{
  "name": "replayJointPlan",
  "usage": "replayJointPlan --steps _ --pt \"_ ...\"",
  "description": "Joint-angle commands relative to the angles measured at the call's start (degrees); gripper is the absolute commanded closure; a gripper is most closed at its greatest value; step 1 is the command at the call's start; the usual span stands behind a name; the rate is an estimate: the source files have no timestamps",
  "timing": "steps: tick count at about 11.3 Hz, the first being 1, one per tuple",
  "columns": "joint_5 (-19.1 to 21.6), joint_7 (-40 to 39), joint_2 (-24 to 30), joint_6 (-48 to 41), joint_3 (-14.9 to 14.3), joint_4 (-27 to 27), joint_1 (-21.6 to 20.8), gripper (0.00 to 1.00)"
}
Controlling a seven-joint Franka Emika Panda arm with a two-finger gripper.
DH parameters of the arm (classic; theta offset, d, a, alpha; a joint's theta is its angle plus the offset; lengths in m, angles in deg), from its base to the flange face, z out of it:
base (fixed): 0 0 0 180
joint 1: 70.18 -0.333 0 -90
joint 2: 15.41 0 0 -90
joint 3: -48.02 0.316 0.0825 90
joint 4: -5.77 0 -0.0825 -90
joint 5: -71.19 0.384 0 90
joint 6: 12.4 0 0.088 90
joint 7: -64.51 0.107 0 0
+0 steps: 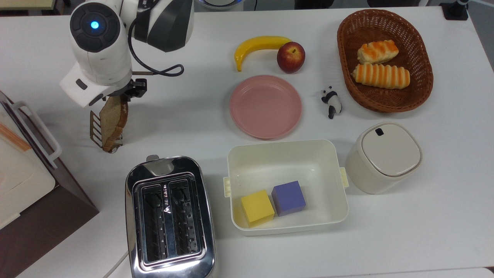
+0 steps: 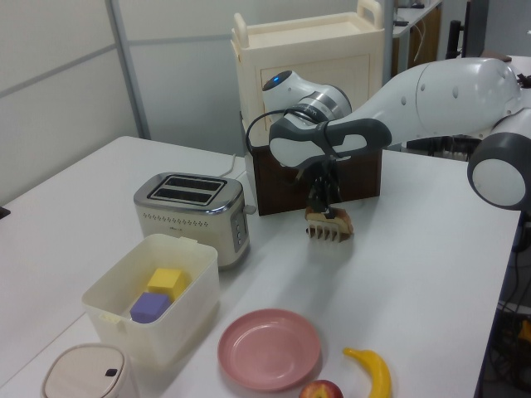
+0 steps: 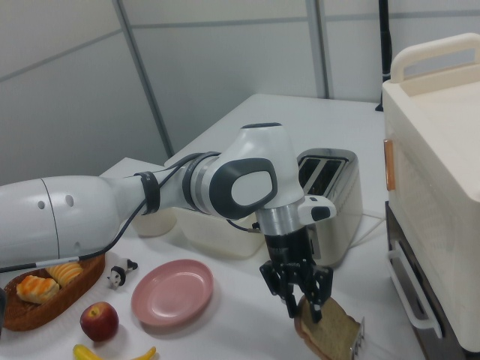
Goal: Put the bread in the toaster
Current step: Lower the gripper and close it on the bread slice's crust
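The bread is a speckled slice with a brown crust, standing on edge in a small wire toast rack at the top view's left. My gripper hangs at a tilt over the slice's upper end. In the right view my gripper is open, one finger on each side of the top crust of the bread. The left view shows my gripper right above the bread. The chrome toaster stands nearer the front edge, both slots empty; it appears again as the toaster and toaster.
A brown and cream cabinet stands left of the rack. A pink plate, banana, apple and panda figure lie mid-table. A wicker basket holds two striped rolls. A white bin with two cubes and a lidded canister sit right of the toaster.
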Motion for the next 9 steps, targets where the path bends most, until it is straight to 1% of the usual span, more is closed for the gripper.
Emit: replayJointPlan --steps 1,6,7,9 --pt "-0.82 -1.36 0.97 1.17 -0.16 -1.24 -0.24 0.86" --pt "-0.91 -1.44 1.85 0.91 -0.24 -0.62 -0.33 0.86" --pt "-0.91 -1.45 2.02 0.73 -0.24 1.03 -0.24 0.86" --pt "-0.73 -1.45 3.43 0.82 -0.33 1.57 -0.06 0.86"
